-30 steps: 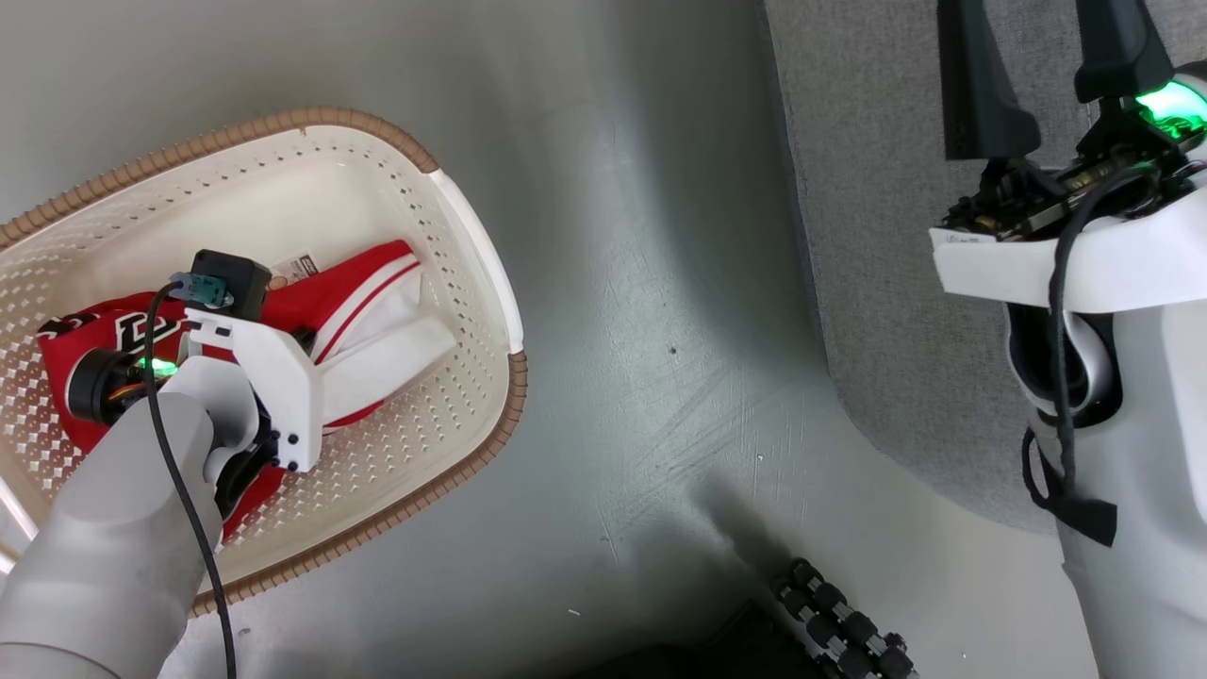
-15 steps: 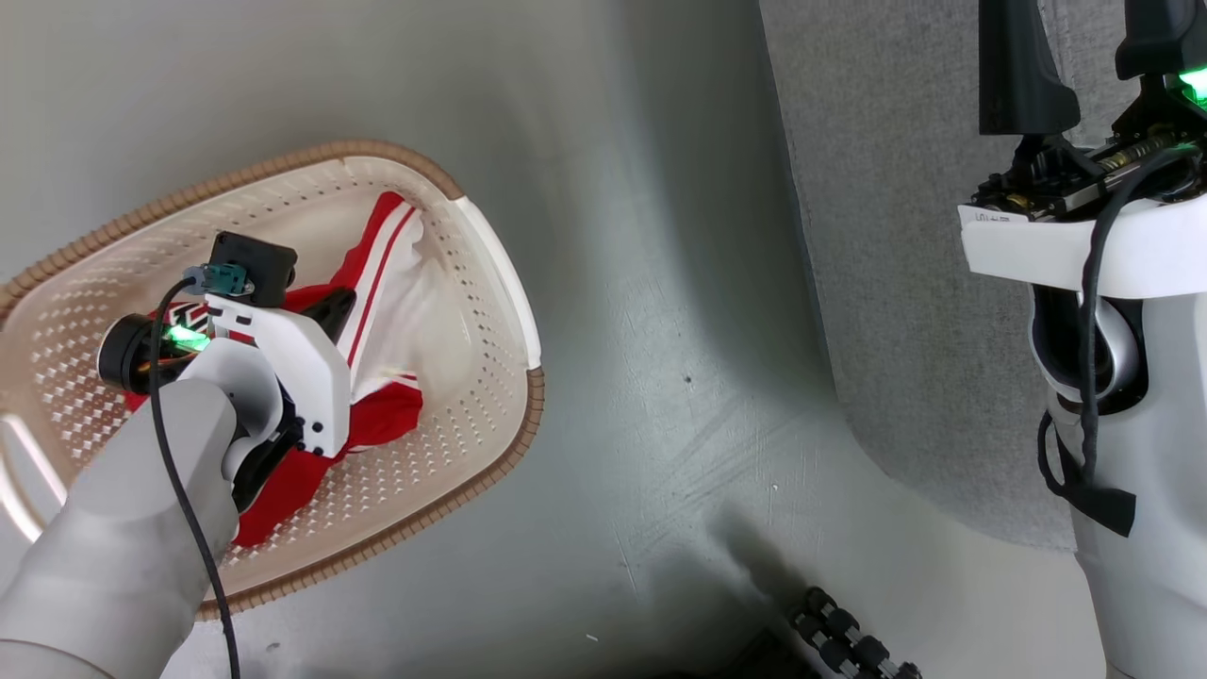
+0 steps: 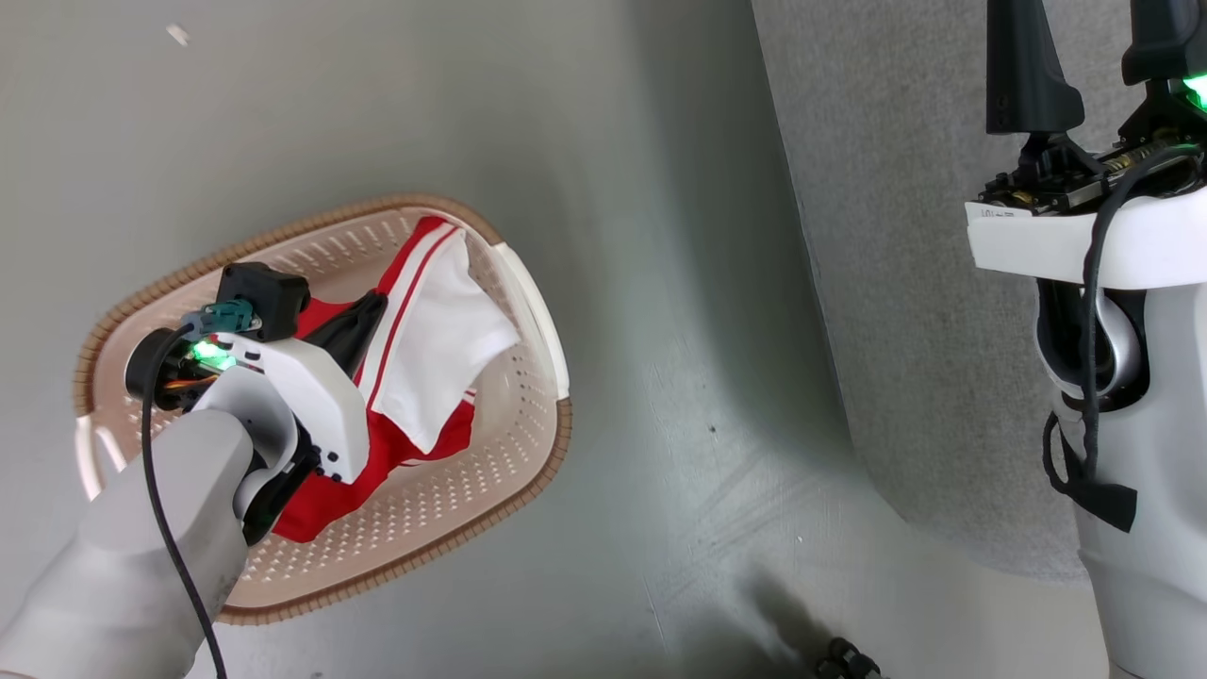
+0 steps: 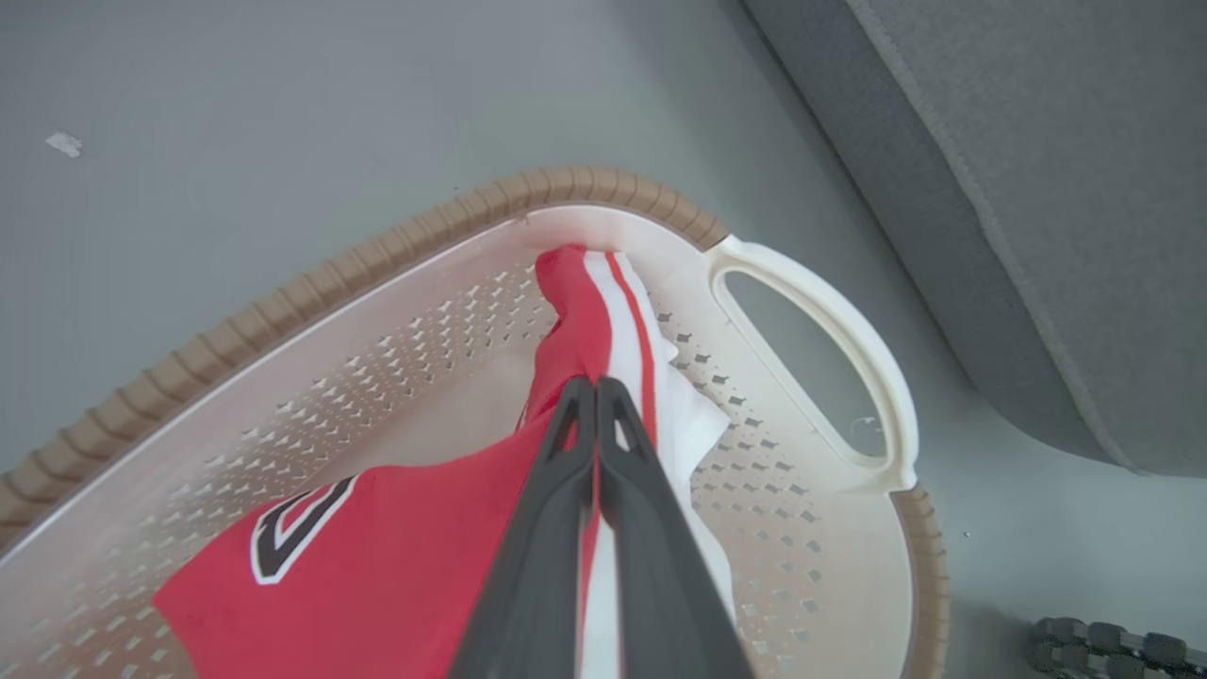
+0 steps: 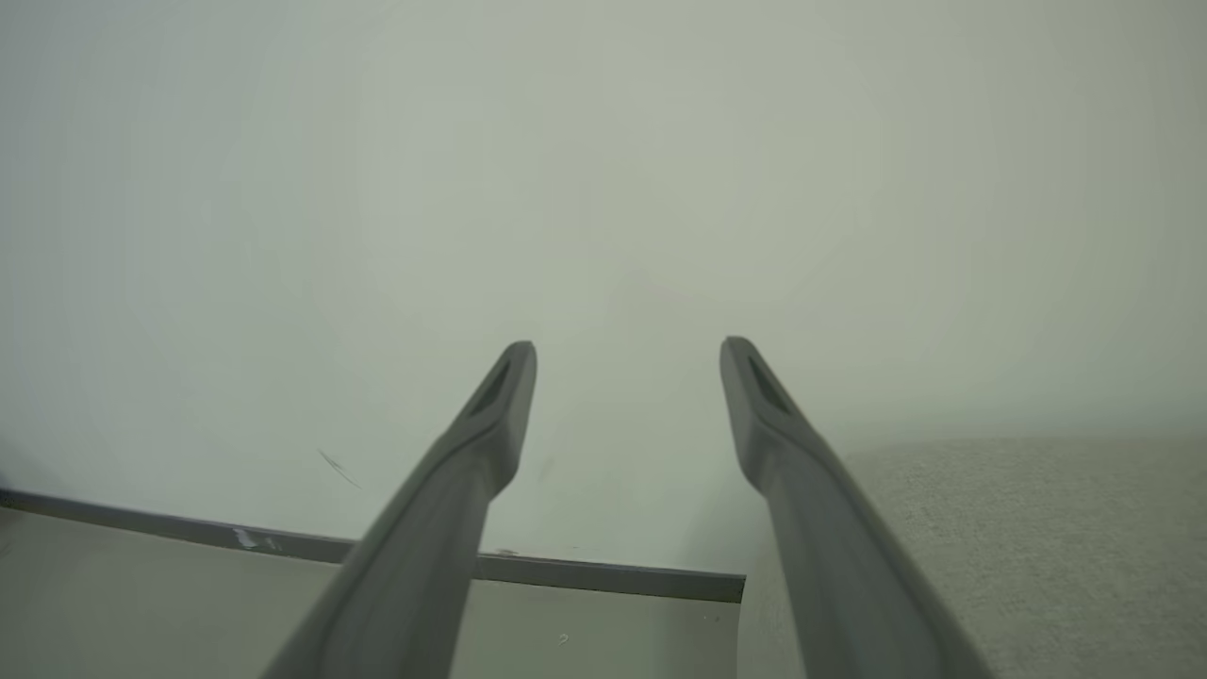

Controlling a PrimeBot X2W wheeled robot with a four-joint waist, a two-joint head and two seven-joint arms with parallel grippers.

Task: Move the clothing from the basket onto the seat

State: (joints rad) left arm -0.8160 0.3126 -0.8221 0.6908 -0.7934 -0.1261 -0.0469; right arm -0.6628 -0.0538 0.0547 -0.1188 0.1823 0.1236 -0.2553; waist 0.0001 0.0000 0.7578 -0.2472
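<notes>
Surface: smooth grey-green floor (image 3: 660, 283), faintly scuffed.
Basket: cream perforated plastic laundry basket with a brown woven-look rim (image 3: 563, 434), standing on the floor, near the sofa but apart from it.
Sofa: large grey fabric sofa (image 3: 896, 283), resting on the floor at the right.
Scrap: small white fleck (image 3: 176, 34), lying well apart from the basket.

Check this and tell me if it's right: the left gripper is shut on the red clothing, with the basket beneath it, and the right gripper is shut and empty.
One thing is wrong. The right gripper is open, not shut: the right wrist view shows its two fingers well apart with nothing between them. The rest is right: the left gripper is shut on the red clothing, with the basket beneath it.
</notes>
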